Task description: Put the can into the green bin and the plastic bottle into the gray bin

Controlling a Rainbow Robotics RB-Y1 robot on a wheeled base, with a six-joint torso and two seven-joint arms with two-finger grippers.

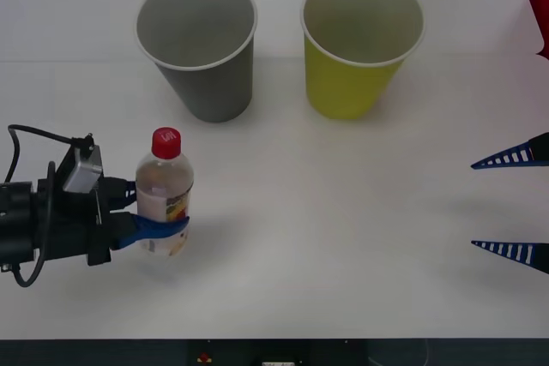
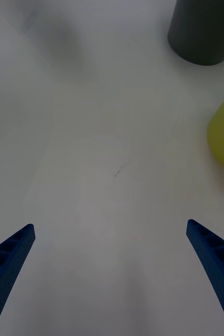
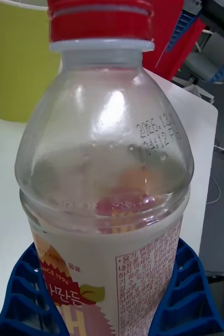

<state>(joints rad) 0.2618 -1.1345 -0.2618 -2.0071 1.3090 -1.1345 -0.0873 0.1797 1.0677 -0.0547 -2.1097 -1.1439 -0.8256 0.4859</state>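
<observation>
Left gripper [image 1: 163,227]: my blue ribbed fingers are clamped on the plastic bottle [image 1: 165,193], one on each side of its lower body across the label; in my left wrist view the pads [image 3: 188,294] cup the label band on both sides.
Plastic bottle: it stands upright in my grasp, red cap up, its base lifted well clear of the table [image 1: 343,280].
Handling, as I judge it: clear thin plastic, apparently empty or nearly so, hence light. The walls will likely give under a hard squeeze, and the smooth label could slide against my pads. The straight labelled section, below the shoulder, is the sound place to hold, and that is where I have it. The cap end is free, so it may tip if I swing fast.
Gray bin [image 1: 201,45]: ahead of my left gripper and slightly toward my right side, open mouth up, well apart from the bottle.
Green bin [image 1: 358,42]: beyond the gray one toward my right, standing just beside it, not touching.
Right gripper [image 1: 513,205]: fingers spread wide apart, holding nothing, hovering over bare table at my far right.
</observation>
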